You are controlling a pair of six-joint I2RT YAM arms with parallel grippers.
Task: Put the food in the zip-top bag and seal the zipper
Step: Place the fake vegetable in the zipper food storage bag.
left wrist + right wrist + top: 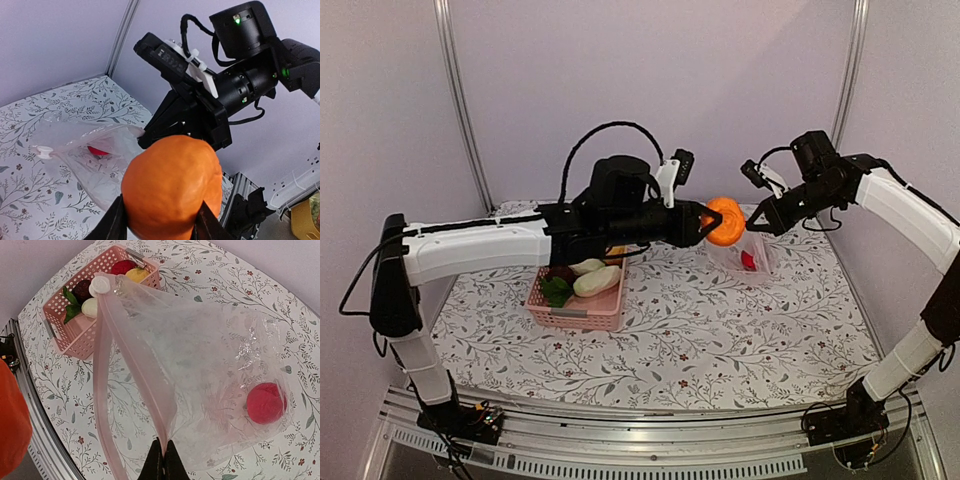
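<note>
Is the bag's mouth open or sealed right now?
Open: the zipper gapes, its two strips apart, while the right gripper pinches the bag at its rim; one red fruit lies inside.

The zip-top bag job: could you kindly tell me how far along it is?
Done: one red piece lies inside the zip-top bag. In hand: the left end effector holds the orange piece near the bag, while the right end effector pinches the bag's mouth edge. Remaining: the white radish and other pieces sit in the pink basket, and the zipper is unsealed.
</note>
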